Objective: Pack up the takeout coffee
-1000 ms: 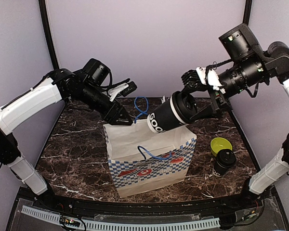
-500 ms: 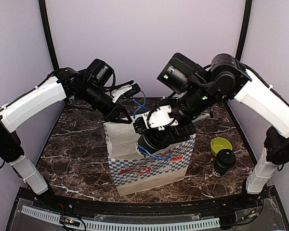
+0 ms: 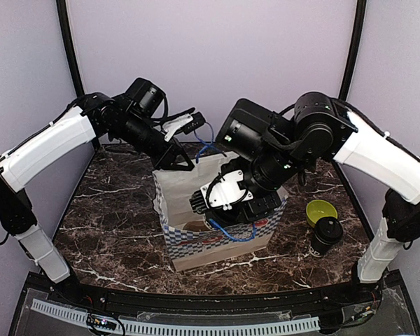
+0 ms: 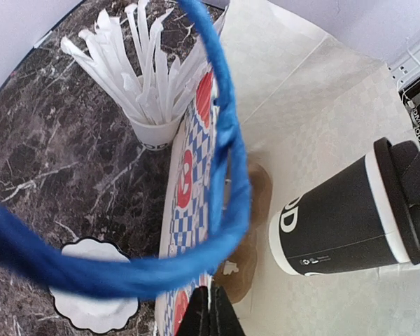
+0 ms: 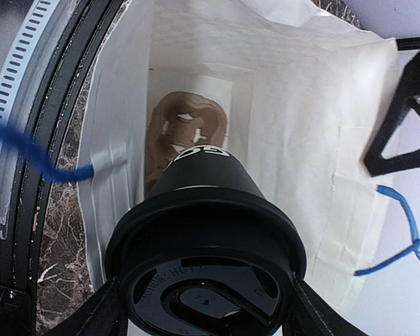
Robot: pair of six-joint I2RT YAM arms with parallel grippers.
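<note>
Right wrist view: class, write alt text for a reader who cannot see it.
The right gripper holds a black lidded coffee cup, seen lid-first, inside an open white paper bag. Beyond the cup, a brown cup carrier lies on the bag's floor; blue handle cords show at either side.

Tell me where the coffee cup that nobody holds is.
In the top view, the free cup stands right of the paper bag, beside the green bowl on its near side.

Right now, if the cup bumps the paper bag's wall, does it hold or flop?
Likely flops: the paper bag looks thin and creased, and the left fingers pinch its rim open. Probably light, so it may slide on the marble table. Its flat base should resist tipping.
</note>
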